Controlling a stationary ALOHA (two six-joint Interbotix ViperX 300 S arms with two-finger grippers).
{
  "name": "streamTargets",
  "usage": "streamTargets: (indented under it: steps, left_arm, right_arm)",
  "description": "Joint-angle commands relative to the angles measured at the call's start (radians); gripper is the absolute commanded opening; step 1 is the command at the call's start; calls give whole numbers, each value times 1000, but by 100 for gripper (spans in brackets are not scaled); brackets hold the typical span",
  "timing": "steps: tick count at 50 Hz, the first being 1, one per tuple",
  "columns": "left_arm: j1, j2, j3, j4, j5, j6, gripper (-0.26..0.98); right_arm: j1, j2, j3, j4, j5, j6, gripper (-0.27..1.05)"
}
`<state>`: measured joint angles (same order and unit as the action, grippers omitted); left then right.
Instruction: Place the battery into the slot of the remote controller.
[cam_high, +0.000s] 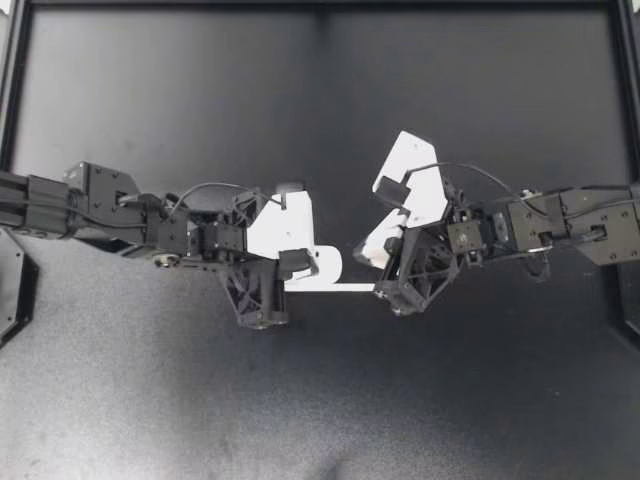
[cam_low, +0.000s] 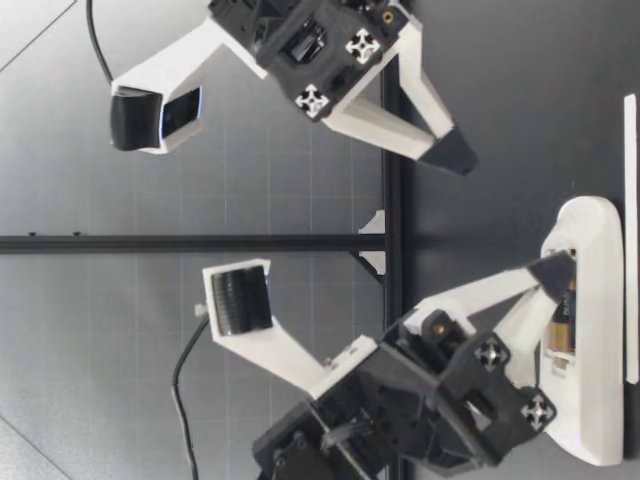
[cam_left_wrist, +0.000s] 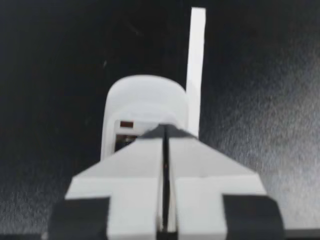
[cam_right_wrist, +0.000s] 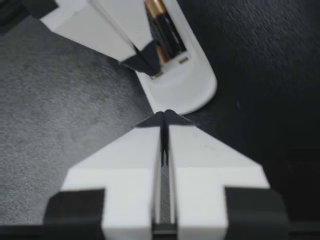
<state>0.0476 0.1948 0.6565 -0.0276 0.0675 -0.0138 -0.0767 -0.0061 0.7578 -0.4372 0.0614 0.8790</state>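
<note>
The white remote (cam_high: 331, 263) lies back-up on the dark mat between my two arms. My left gripper (cam_high: 303, 262) is shut, its tips pressed down at the end of the open battery slot. In the low view the battery (cam_low: 563, 322) lies inside the slot of the remote (cam_low: 602, 300), just under the left gripper (cam_low: 560, 268). My right gripper (cam_high: 364, 250) is shut and holds nothing; it hangs above the table (cam_low: 458, 152), short of the remote's rounded end (cam_right_wrist: 187, 87). From the right wrist the battery (cam_right_wrist: 162, 25) shows seated lengthwise in the slot.
A thin white cover strip (cam_high: 335, 287) lies flat on the mat alongside the remote, also seen as the strip (cam_left_wrist: 197, 60) and the strip (cam_low: 630, 240). A black frame rail (cam_high: 320, 5) borders the table at the back and sides.
</note>
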Motion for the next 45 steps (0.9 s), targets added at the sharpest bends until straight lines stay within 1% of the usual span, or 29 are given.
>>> streamTargets:
  steps: [1, 6, 15, 22, 27, 35, 45]
  left_arm:
    - [5, -69, 5, -3, 8, -2, -18]
    - [3, -130, 18, -3, 8, 0, -18]
    - [3, -227, 35, -3, 0, 2, -18]
    - [3, -275, 43, -3, 0, 5, -18]
    - [3, -308, 48, -3, 0, 8, -18]
    - [5, -356, 55, 0, -2, 14, -18]
    - [3, -383, 67, 0, -26, 15, -18]
  right_arm:
    - [6, -29, -15, -37, -21, -8, -13]
    - [6, -40, -20, -75, -18, -28, -13]
    - [6, -86, -32, -106, -18, -101, -13]
    - [6, -138, -38, -112, -18, -199, -13]
    - [8, -163, -38, -112, -18, -236, -13]
    - [6, -176, -38, -112, -26, -249, -13]
    - [8, -178, -38, -112, -49, -249, -13]
